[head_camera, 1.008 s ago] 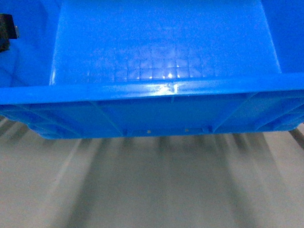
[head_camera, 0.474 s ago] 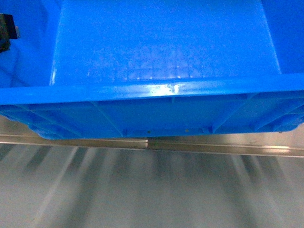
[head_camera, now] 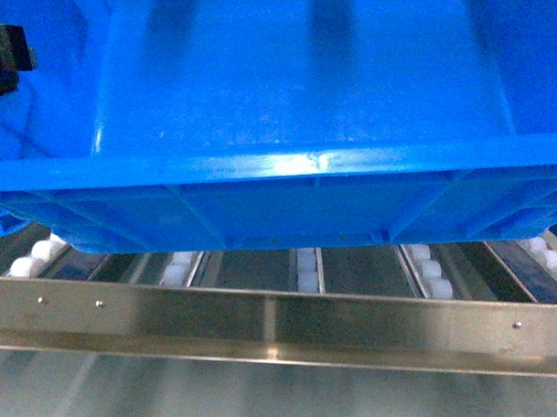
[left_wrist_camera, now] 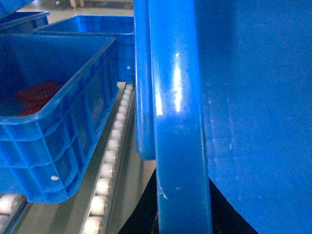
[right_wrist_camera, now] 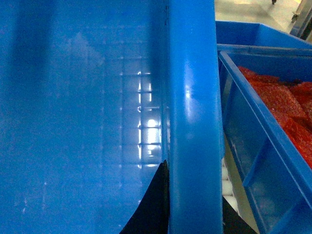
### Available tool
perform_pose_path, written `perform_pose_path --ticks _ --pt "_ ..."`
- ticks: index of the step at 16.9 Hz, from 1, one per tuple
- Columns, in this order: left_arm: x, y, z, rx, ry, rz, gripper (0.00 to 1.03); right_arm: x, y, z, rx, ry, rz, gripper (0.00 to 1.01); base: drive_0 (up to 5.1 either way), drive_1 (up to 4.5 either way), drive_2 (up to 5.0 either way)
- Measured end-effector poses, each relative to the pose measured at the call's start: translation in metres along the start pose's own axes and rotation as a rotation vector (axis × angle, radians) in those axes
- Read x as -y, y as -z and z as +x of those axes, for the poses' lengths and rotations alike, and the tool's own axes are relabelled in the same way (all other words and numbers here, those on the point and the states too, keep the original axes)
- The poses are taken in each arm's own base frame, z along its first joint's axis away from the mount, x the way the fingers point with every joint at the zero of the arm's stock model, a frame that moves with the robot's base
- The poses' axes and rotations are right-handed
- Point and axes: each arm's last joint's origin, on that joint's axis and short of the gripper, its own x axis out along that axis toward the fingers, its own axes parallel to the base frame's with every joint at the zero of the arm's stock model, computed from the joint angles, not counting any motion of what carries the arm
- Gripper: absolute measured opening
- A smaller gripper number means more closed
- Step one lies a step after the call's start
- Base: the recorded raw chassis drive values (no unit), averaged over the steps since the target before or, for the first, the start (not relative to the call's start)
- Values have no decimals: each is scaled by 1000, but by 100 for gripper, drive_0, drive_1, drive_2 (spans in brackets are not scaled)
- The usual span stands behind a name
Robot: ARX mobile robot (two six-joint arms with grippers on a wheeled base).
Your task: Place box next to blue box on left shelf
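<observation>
The box [head_camera: 291,99] was glossy blue plastic, its smooth thick rim catching bright glints and its floor faintly moulded in a grid. The left shelf [head_camera: 275,320] was brushed grey metal with a dull sheen, riveted along the front rail, carrying smooth white plastic rollers [left_wrist_camera: 111,157]. A neighbouring blue crate [left_wrist_camera: 58,122] showed ribbed, slightly shiny plastic walls.

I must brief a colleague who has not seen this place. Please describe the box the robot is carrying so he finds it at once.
Above the grey roller shelf hangs one large blue box, filling the head view. Unlike the neighbouring crates resting on the rollers, some holding red items, it is empty.
</observation>
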Motion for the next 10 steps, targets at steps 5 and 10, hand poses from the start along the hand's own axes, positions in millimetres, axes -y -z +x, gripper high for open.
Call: perform_pose_path --ticks 5,10 --pt "0 1 0 -4 1 0 6 0 0 0 -3 0 -1 8 -1 245 -248" --pt "0 0 0 -3 1 0 6 0 0 0 -1 0 -1 8 0 0 0"
